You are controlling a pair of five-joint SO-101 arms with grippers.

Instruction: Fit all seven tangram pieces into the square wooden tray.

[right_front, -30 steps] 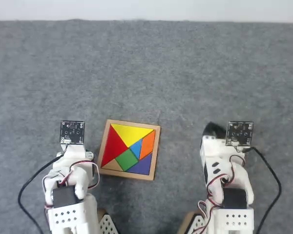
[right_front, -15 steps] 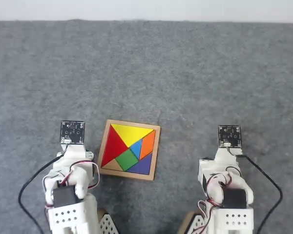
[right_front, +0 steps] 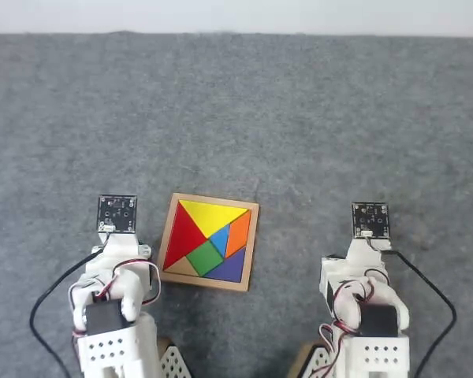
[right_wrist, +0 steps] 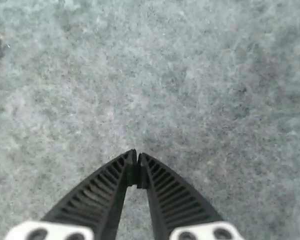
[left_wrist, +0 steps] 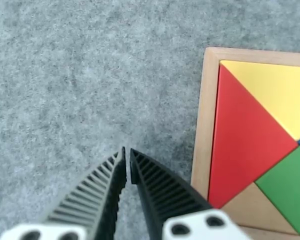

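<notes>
Left wrist view: left pincer (left_wrist: 127, 151) closed, empty; right pincer (right_wrist: 137, 153) likewise

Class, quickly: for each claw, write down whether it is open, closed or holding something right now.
Left claw: closed, holding nothing, beside the wooden tray.
Right claw: closed, holding nothing.

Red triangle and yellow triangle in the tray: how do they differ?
The red triangle lies along the side of the tray nearest the left arm; the yellow triangle lies along its far side. Red borders the green square and tan piece; yellow borders the orange piece. Both are large, lie flat and meet along one edge.
</notes>
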